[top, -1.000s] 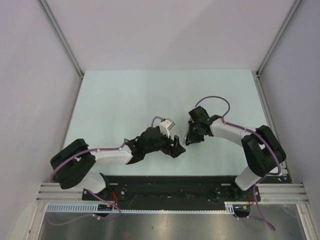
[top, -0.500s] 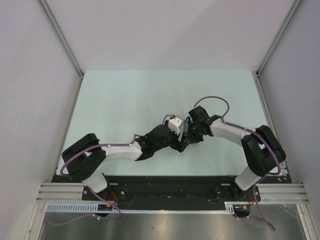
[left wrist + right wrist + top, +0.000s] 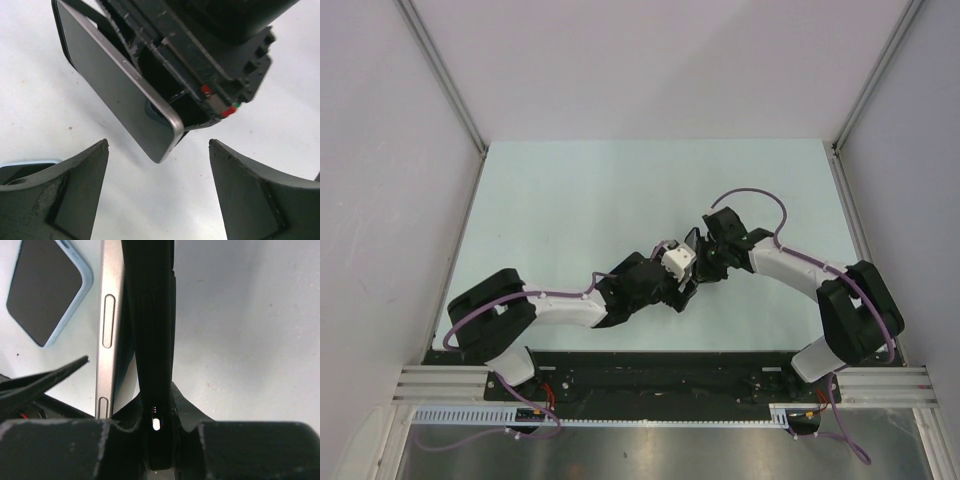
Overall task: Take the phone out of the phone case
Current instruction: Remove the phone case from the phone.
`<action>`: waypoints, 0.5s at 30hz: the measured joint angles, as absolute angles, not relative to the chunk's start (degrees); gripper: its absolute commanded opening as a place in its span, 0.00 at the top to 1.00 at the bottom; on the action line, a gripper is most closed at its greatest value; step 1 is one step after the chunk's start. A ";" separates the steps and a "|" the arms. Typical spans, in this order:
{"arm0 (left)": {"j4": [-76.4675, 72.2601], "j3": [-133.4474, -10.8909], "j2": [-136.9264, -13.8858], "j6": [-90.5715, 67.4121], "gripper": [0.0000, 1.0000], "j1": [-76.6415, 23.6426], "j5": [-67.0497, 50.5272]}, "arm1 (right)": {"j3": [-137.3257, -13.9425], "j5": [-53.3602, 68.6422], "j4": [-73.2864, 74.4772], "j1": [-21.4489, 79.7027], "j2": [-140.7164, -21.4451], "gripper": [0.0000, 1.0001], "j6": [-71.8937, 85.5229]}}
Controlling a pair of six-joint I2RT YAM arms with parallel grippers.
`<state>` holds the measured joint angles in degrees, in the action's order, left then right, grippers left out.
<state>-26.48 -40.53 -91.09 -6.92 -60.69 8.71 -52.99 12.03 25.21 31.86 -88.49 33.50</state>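
Left gripper (image 3: 158,150) hangs wide open, fingers spread either side of the phone (image 3: 115,85), whose lower corner points down between them, untouched. The phone stands on edge, long axis slanting away up-left from that gripper (silver frame, black case still partly on it). A second, light-blue phone lies flat on the table (image 3: 40,100) nearby. Right gripper (image 3: 702,258) seems clamped on the black case's side, so the left is free.

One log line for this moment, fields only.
right gripper: shut on black case, phone partly in it | left gripper: open, flanking phone corner, no contact | phone case: black, still partly on phone
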 measured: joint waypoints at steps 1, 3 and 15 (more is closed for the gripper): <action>-26.48 -40.53 -91.18 -6.37 0.18 -60.71 9.43 | -52.99 12.25 25.32 31.83 -87.90 1.00 33.36; -26.48 -40.53 -91.26 -5.39 0.20 -60.97 11.51 | -52.99 12.36 25.82 31.83 -86.98 1.00 33.04; -28.23 -40.56 -91.29 -1.21 0.28 -62.04 21.37 | -52.97 12.16 27.53 31.62 -85.36 1.00 31.88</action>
